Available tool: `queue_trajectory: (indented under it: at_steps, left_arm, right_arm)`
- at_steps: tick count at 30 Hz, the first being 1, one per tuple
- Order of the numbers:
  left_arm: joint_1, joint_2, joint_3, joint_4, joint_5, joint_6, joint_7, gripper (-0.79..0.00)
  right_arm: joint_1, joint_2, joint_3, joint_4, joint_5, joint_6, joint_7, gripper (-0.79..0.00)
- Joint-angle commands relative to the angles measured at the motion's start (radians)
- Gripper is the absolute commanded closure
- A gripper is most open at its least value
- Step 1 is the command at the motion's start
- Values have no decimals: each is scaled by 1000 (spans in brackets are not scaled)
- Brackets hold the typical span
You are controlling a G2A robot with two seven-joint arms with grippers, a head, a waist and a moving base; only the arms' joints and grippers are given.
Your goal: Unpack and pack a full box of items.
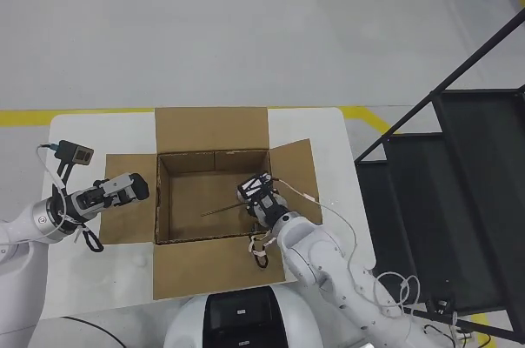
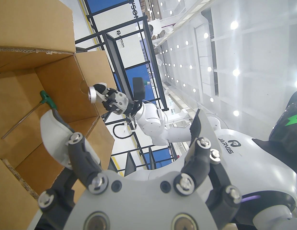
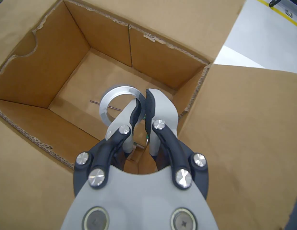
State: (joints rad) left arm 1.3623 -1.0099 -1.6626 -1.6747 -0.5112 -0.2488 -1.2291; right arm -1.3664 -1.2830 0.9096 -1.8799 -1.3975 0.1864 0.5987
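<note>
Pinches ring (image 3: 104,106) rim in right gripper (image 3: 143,98) mid-frame over box (image 3: 163,58), clearing walls; holds left gripper (image 1: 139,188) spread frame-left, aside.

box (image 3: 234,125): brown corrugated cardboard, matt and slightly fibrous; the cut edges are ragged and show the fluting.
ring (image 3: 104,106): silvery metal, smooth, with a satin sheen.
hex key (image 2: 21,121): thin, dull grey bare-metal shaft; green plastic T-handle.
right hand (image 3: 145,96): smooth pale grey finger shells, matt black links, bright polished screw heads; pads (image 3: 151,107) black, finely textured, rubbery-looking.
left hand (image 2: 122,114): the same grey shells, black links and shiny screws.
worktop (image 1: 80,130): white, smooth, matt.
</note>
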Motion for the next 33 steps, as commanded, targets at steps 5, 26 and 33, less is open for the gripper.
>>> queue_trajectory:
  at_steps: [5, 26, 33]
  left_arm:
    - [0, 0, 0, 0, 0, 0, 0, -785]
    - [-133, 26, -2, 169, -49, 104, -237, -785]
    - [-167, 62, 13, 210, 110, 115, -307, -785]
  right_arm:
    - [72, -37, -108, 75, 4, 42, 31, -785]
    - [-471, 86, 630, -470, 733, -545, 293, -785]
    - [-486, 118, 897, -398, 1238, -592, 531, -785]
